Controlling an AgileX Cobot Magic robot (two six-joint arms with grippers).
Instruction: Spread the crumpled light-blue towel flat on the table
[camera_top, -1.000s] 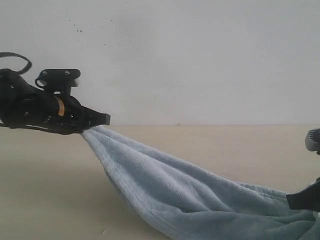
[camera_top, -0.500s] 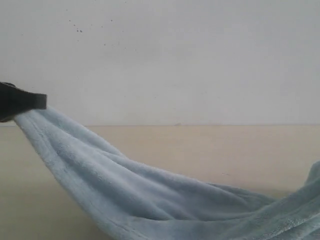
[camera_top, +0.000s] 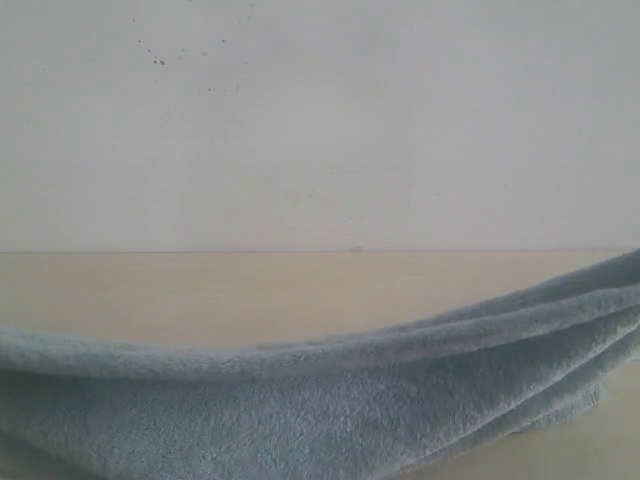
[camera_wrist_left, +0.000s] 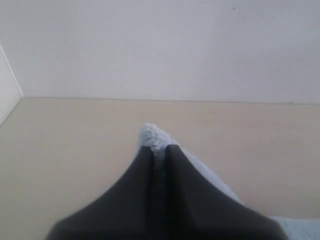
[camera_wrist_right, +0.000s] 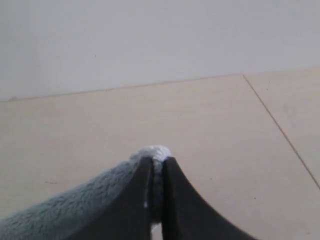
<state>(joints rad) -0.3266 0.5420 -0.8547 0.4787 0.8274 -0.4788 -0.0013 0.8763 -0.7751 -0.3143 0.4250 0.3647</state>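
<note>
My left gripper (camera_wrist_left: 159, 150) has its black jaws pinched tight on a fluffy nub of the pale light-blue terry towel (camera_wrist_left: 151, 135), with the smooth cream-beige table (camera_wrist_left: 60, 150) beyond it. In the exterior view neither gripper shows: the towel runs as a long sagging band across the lower part, off both side edges, lower on the left and rising to the right. Its belly is close over or on the table, can't tell which, with the plain white speckled wall (camera_top: 320, 120) behind. My right gripper (camera_wrist_right: 157, 161) is likewise clamped on a towel edge, jaws nearly together.
</note>
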